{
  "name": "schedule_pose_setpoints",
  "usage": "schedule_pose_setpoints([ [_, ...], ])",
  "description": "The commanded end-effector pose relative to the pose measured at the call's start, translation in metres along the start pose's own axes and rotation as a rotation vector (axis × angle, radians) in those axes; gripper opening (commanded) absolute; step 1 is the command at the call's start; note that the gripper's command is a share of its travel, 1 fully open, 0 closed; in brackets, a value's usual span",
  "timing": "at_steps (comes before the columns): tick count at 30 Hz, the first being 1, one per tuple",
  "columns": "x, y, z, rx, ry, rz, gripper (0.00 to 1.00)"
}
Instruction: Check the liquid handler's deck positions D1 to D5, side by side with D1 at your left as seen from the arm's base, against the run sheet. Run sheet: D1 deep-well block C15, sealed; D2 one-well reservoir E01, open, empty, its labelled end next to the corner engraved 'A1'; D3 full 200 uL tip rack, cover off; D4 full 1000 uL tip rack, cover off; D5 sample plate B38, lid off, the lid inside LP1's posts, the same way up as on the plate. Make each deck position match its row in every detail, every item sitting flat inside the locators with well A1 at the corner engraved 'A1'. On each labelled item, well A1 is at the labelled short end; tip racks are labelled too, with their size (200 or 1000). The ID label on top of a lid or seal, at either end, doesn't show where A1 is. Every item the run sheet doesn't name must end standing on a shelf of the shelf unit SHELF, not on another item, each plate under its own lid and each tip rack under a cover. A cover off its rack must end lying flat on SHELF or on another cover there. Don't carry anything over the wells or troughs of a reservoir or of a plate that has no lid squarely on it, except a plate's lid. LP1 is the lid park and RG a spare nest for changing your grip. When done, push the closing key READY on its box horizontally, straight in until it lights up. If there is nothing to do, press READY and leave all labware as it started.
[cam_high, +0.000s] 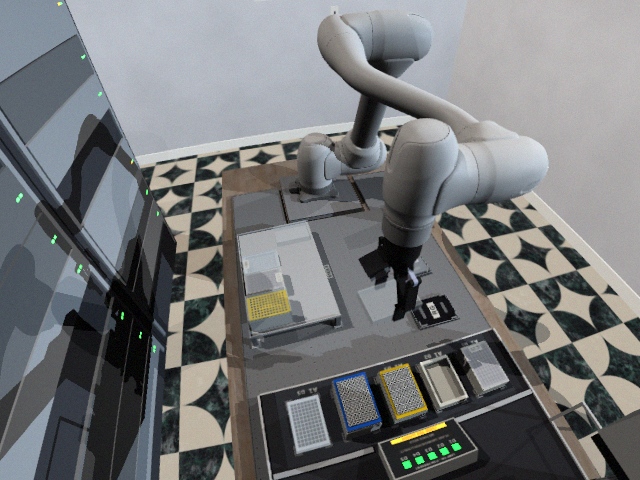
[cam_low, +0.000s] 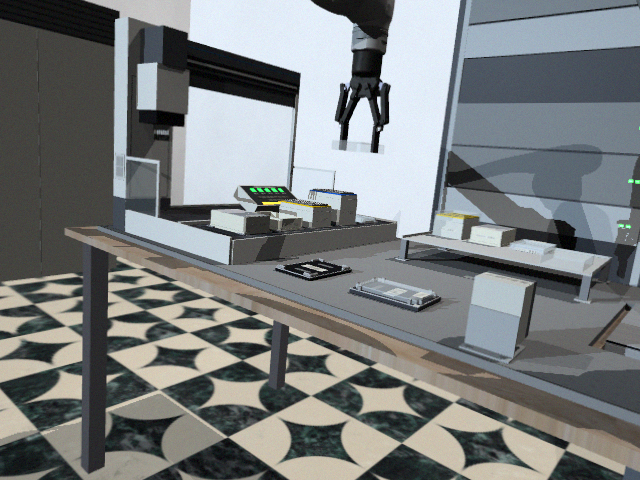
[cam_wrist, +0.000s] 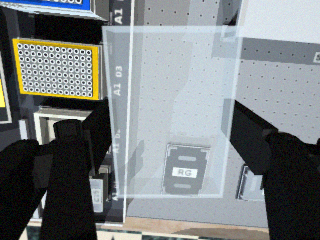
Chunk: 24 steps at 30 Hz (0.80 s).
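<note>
My gripper (cam_low: 357, 147) is shut on a clear, see-through cover (cam_low: 357, 146) and holds it level, high above the table between the deck and the shelf unit. In the wrist view the cover (cam_wrist: 172, 110) spans between my fingers, with the RG nest showing through it below. On the deck stand a sample plate (cam_high: 308, 424), a blue-rimmed tip rack (cam_high: 356, 400), a yellow-rimmed tip rack (cam_high: 402, 391), an open reservoir (cam_high: 442, 383) and a sealed block (cam_high: 483, 366). Both deck racks are uncovered.
The shelf unit (cam_high: 289, 279) at the left carries a yellow-rimmed rack (cam_high: 267, 304) and pale items beside it. The RG nest (cam_high: 429, 313) lies on the table. The lid park (cam_low: 395, 293) holds a clear lid. A white box (cam_low: 498, 315) stands near the table edge.
</note>
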<state>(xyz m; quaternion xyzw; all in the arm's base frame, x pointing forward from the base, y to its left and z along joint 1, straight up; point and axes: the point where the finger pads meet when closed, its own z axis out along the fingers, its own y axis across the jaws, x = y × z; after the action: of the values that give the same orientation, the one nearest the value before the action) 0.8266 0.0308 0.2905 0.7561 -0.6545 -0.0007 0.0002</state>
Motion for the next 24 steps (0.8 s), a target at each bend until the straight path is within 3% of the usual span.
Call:
schedule_pose_setpoints([
  [1, 0.0, 0.0, -0.001, 0.001, 0.001, 0.078, 0.1],
  [13, 0.0, 0.0, -0.001, 0.001, 0.001, 0.078, 0.1],
  [16, 0.015, 0.002, -0.001, 0.001, 0.001, 0.078, 0.1],
  [21, 0.016, 0.002, -0.001, 0.001, 0.001, 0.078, 0.1],
  [24, 0.015, 0.012, -0.001, 0.001, 0.001, 0.078, 0.1],
])
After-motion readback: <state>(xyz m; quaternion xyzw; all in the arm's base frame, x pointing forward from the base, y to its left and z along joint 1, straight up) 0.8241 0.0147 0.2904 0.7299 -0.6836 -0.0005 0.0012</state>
